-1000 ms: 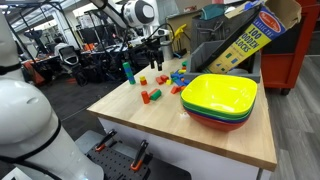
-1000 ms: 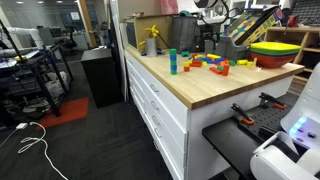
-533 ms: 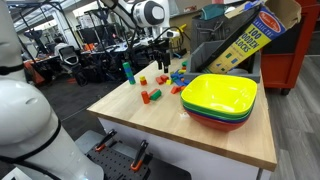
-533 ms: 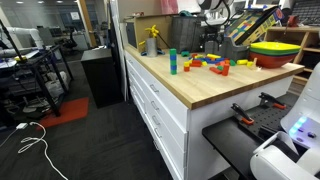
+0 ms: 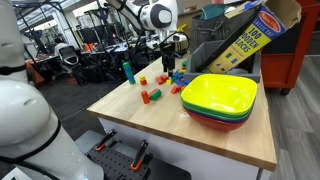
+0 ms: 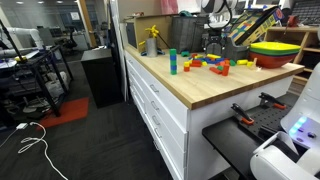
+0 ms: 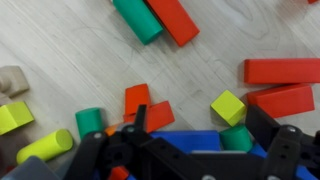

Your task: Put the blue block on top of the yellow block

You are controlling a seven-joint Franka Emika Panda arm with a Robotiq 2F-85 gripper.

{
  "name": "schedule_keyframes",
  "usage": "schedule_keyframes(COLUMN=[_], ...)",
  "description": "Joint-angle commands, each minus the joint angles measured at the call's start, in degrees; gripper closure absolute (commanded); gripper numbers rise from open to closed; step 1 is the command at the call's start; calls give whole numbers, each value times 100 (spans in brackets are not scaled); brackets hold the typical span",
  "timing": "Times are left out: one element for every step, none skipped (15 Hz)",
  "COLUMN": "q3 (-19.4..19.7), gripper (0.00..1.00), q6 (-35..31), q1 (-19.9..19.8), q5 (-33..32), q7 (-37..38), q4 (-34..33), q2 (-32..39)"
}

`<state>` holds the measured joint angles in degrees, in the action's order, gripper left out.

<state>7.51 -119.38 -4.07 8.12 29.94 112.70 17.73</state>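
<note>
In the wrist view the blue block (image 7: 185, 140) lies on the wooden table between my open fingers, its near edge hidden under the gripper body. The yellow block (image 7: 228, 107) lies just beyond it, to the right, tilted like a diamond. A small green cylinder (image 7: 237, 138) lies against the blue block's right end. My gripper (image 7: 200, 118) is open and holds nothing. In both exterior views the gripper (image 5: 170, 60) (image 6: 215, 44) hangs low over the cluster of blocks at the far part of the table.
Red blocks (image 7: 283, 72) lie right of the yellow block and orange-red ones (image 7: 150, 108) left of the blue block. A teal cylinder (image 5: 127, 71) stands upright. Stacked bowls with a yellow-green one on top (image 5: 220, 95) sit near the blocks. A cardboard box (image 5: 245, 40) stands behind.
The arm has moved sideways over the block cluster, toward the bowls, and its gripper is lower among the blocks. Nothing on the table has moved.
</note>
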Motion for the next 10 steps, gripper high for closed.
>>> schedule_keyframes(q3=[61,59,56,53,57,63,78,90,104,117], gripper=[0,0,0,0,0,0,0,0,0,0], q6=[-90,-124,-148,-170,-187,-198,-208,-214,-225,-234], q1=[5,27,45,64,78,83,87,85,78,72], q5=[92,52,28,10,-2,-5,-27,-40,-57,-70], q7=[240,265,274,275,277,271,267,260,249,239], q4=[-307,-383,-459,-565,-658,-764,-865,-954,-1036,-1107], q2=[321,399,470,547,616,687,756,820,882,934])
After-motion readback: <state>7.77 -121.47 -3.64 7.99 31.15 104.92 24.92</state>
